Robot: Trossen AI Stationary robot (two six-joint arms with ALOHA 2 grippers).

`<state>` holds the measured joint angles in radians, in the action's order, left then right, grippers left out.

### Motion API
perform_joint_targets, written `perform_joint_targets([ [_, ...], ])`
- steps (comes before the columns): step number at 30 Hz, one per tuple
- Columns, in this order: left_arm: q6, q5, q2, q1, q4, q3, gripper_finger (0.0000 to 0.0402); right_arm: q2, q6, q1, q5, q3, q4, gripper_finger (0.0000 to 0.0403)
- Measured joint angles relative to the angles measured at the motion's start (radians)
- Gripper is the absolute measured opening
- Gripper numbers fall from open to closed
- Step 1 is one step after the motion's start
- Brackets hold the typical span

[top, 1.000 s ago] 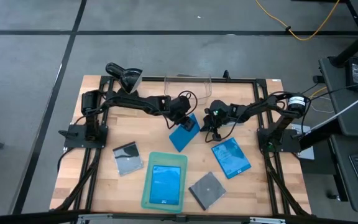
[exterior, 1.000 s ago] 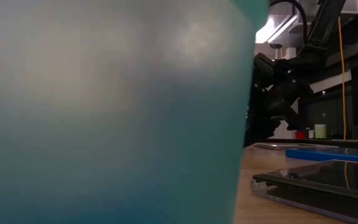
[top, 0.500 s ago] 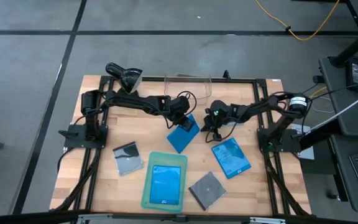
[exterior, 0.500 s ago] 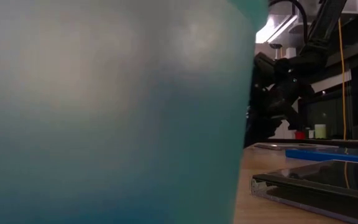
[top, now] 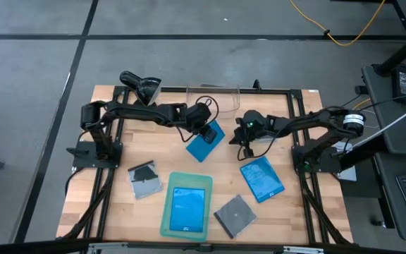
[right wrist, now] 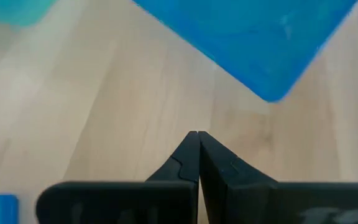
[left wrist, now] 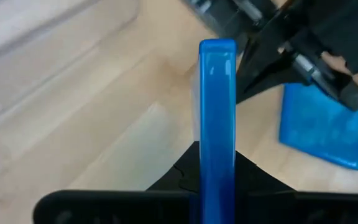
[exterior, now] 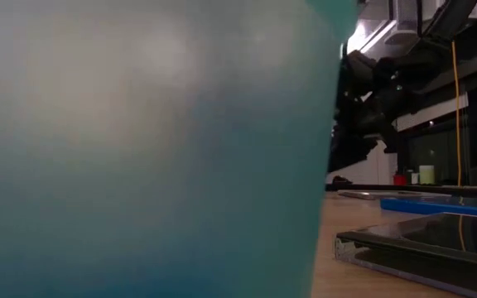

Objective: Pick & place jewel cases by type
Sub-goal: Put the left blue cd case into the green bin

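- The blue jewel case [top: 205, 142] in hand sits near the middle of the worktop [top: 118, 176], just in front of the clear bin [top: 213, 94]; the left wrist view shows it edge-on [left wrist: 217, 124], standing up between the left arm's fingers.
- The left gripper [top: 204, 131] is clamped on that case along one edge. The right gripper [top: 244, 139] hangs just beside it with its fingers pressed together on nothing, as its wrist view shows [right wrist: 198, 149].
- Handling, as a judgement: a thin, stiff, light plastic case with slick faces. A pinch on one edge leaves it free to swing or slip, and hard pressure could crack it. A hold across the middle of an edge looks safest.
- Around it: a second blue case [top: 261, 178] lies flat near the right arm, a third blue one [top: 187, 209] rests in the pale green tray [top: 165, 219], and two dark cases lie flat, one left of the tray [top: 144, 180] and one right of it [top: 233, 214].
- In the way: the right gripper close by on one side and the bin wall behind; the tray is near, so a carry there looks short.
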<state>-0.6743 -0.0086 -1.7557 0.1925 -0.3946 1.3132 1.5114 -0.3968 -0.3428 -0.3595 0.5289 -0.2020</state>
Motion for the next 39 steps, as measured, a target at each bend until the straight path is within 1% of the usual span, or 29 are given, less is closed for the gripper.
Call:
perform_joint_targets([
  [3,0.017,-0.031,0.031,0.000,0.012,0.000,0.0016,-0.046,0.002,0.000,0.006,0.000,0.006,0.0006],
  [6,0.056,-0.059,0.066,0.004,0.026,0.000,0.0016,-0.092,0.006,0.000,0.051,0.000,0.016,0.0006],
  [11,0.177,-0.149,0.117,0.006,0.037,0.000,0.0016,-0.179,0.021,-0.006,0.093,0.001,0.022,0.0006],
  [17,0.238,-0.209,0.174,0.006,0.053,0.000,0.0017,-0.282,0.022,-0.024,0.106,0.001,0.018,0.0006],
  [22,0.331,-0.225,0.217,0.006,0.098,0.000,0.0017,-0.369,0.036,-0.065,0.107,0.001,0.012,0.0006],
  [26,0.446,-0.228,0.247,0.006,0.147,0.000,0.0017,-0.442,0.116,-0.110,0.107,0.001,-0.027,0.0006],
  [31,0.521,-0.234,0.287,0.006,0.221,0.000,0.0017,-0.538,0.207,-0.140,0.106,0.001,-0.087,0.0006],
  [35,0.539,-0.233,0.312,0.006,0.268,0.000,0.0017,-0.610,0.234,-0.140,0.100,0.002,-0.105,0.0006],
  [39,0.539,-0.223,0.332,0.006,0.314,0.000,0.0017,-0.670,0.234,-0.140,0.038,0.002,-0.110,0.0006],
])
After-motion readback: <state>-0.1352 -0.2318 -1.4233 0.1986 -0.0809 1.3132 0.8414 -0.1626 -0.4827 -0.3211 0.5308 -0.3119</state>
